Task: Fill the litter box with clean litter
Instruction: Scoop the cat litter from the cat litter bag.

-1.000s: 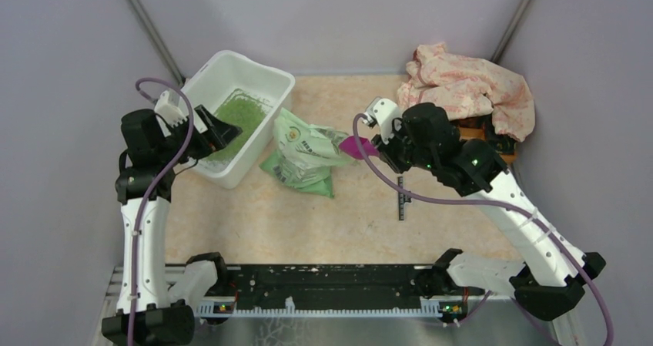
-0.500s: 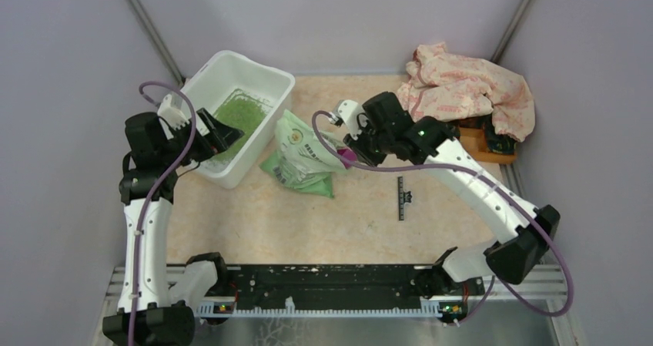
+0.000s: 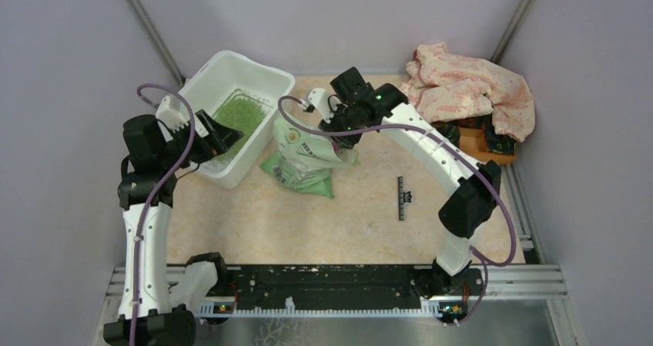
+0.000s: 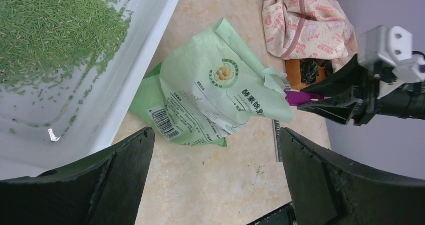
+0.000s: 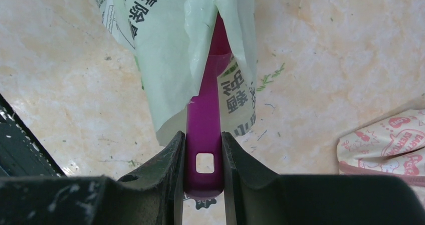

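The large white rectangular plastic litter box stood at the far left of the beige mottled tabletop. The clean litter, loose green pellets, covered part of its floor in a patch, with bare white plastic showing around it in the left wrist view. Just beside the box, on the side toward the right arm, lay a light green printed plastic bag, crumpled and open at the end facing the right gripper. That gripper's fingers were clamped on the flat handle of a magenta plastic scoop, one finger against each edge. The handle ran forward into the bag's mouth, so the scoop's far end was hidden under the plastic. The left gripper hovered over the near edge of the litter box with its fingers spread wide apart and nothing between them. At the far right lay a bunched pink-patterned cloth, partly covering a small orange wooden tray. A narrow black strip lay on the tabletop, apart from the bag.
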Available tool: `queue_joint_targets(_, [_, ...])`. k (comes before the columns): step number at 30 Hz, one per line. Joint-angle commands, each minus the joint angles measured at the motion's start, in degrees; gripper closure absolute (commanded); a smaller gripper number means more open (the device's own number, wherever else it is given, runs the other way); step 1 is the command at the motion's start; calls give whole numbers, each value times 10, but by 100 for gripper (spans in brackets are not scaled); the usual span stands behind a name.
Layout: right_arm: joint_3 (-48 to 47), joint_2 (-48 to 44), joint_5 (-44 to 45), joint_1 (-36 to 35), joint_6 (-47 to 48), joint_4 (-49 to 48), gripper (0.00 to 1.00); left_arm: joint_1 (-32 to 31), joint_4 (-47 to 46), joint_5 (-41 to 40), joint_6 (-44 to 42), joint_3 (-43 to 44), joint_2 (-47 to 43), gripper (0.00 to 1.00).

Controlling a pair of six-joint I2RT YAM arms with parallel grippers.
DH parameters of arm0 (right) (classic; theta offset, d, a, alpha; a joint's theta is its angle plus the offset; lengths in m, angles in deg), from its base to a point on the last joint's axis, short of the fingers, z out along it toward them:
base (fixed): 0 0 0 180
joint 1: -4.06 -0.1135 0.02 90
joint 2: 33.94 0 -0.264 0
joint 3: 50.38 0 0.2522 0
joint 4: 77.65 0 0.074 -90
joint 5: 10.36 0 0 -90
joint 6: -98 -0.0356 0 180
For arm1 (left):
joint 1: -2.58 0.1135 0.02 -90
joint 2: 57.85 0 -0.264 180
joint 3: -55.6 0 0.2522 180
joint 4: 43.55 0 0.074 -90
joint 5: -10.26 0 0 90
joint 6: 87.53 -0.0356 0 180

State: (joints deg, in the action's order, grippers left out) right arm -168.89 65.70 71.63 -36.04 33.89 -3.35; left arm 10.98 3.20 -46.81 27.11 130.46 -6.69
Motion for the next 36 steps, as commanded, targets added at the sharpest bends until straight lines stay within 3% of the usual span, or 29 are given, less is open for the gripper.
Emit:
queue_joint_targets(1, [-49, 21, -22, 4, 33, 33, 100, -1, 5, -5, 3, -1, -12, 1])
queue_joint_targets(8, [-61, 63, -60, 4, 47, 4, 100, -1, 20, -20, -3, 11, -11, 1])
queue_joint_targets(21, [120, 40, -132, 3, 41, -206, 100, -1, 16, -29, -3, 10, -7, 1])
queue_joint_targets(27, [250, -16, -113, 4, 7, -348, 100, -1, 15, -28, -4, 11, -6, 1])
queue_joint_targets(36, [396, -174, -45, 4, -69, -526, 100, -1, 18, -34, -6, 18, -6, 1])
